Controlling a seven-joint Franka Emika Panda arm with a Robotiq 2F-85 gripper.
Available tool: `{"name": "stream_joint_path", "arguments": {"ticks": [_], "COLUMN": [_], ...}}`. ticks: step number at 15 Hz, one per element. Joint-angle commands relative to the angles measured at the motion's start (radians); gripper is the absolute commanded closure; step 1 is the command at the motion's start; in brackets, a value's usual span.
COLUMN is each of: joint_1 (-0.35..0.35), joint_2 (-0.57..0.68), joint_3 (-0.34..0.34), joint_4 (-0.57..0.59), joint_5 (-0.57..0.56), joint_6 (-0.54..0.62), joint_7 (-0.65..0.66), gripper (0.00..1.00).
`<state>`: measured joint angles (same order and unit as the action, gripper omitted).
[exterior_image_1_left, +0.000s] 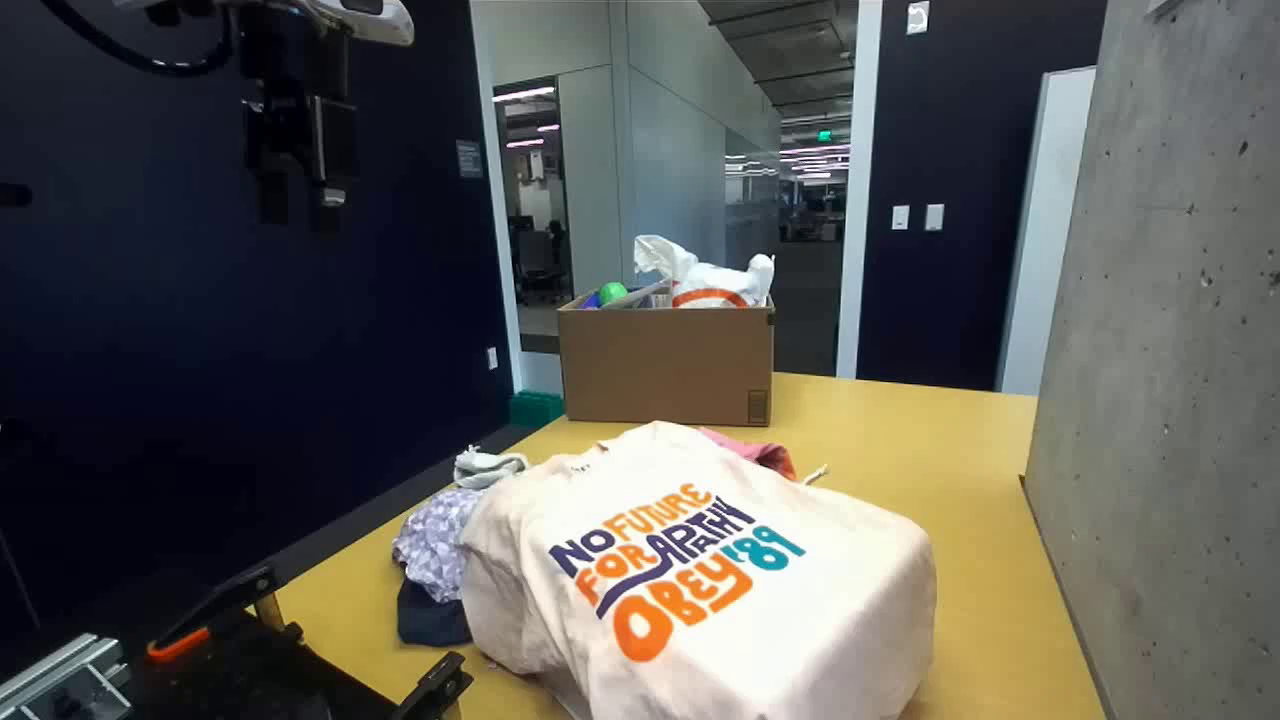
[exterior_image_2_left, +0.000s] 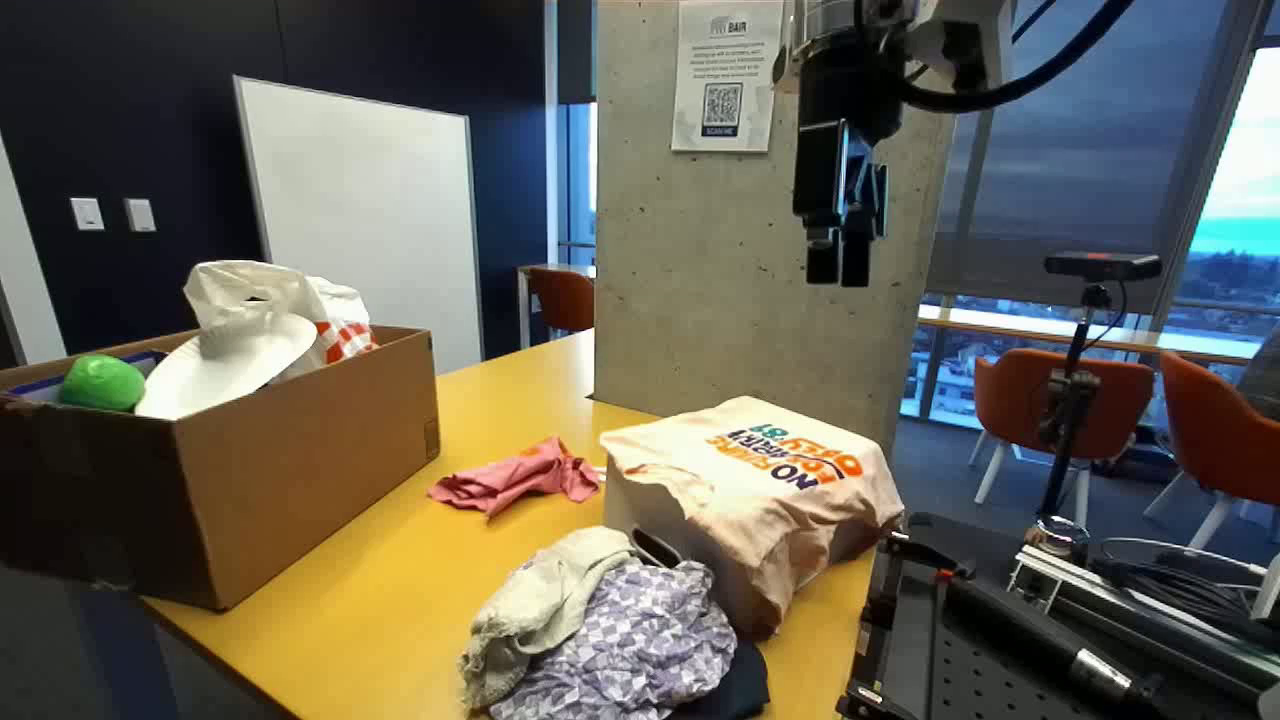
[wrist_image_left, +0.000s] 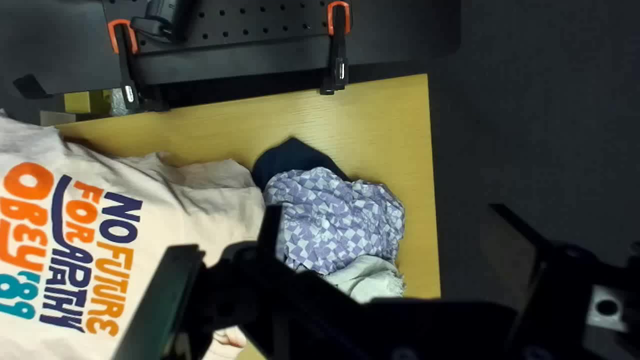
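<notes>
one shirt (exterior_image_1_left: 700, 580) reads "no future for apathy obey '89".

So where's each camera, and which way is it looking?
An exterior view: near the pale shirt, looking over it toward the cardboard box; the pincer and some arm hang upper left.
An exterior view: near the checked purple cloth, looking across the table toward the concrete pillar; pincer and arm upper right.
Wrist view: mounted near the pincer, looking down on shirt and cloth; black fingers show in the lower half, spread apart.
Both exterior views show the box, shirt and pincer.
</notes>
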<state>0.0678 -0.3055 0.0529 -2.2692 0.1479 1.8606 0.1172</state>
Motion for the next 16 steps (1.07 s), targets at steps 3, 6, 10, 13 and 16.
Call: {"name": "stream_joint_path", "arguments": {"ticks": [3, 6, 10, 13, 16], "joint_1": [-0.006, -0.006, -0.031, -0.071, -0.093], "joint_2": [0.0, 0.0, 0.027, 0.08, 0.175], "joint_3": [0.005, 0.005, 0.012, 0.016, 0.011], "joint_4": [0.002, 0.002, 0.077, 0.15, 0.192], "joint_5": [0.001, 0.001, -0.056, -0.171, -0.271], "joint_6": [-0.001, -0.001, -0.016, -0.003, 0.012], "joint_7": [-0.001, -0.001, 0.088, 0.198, 0.261], "gripper": [0.0, 0.0, 0.0, 0.0, 0.0]}}
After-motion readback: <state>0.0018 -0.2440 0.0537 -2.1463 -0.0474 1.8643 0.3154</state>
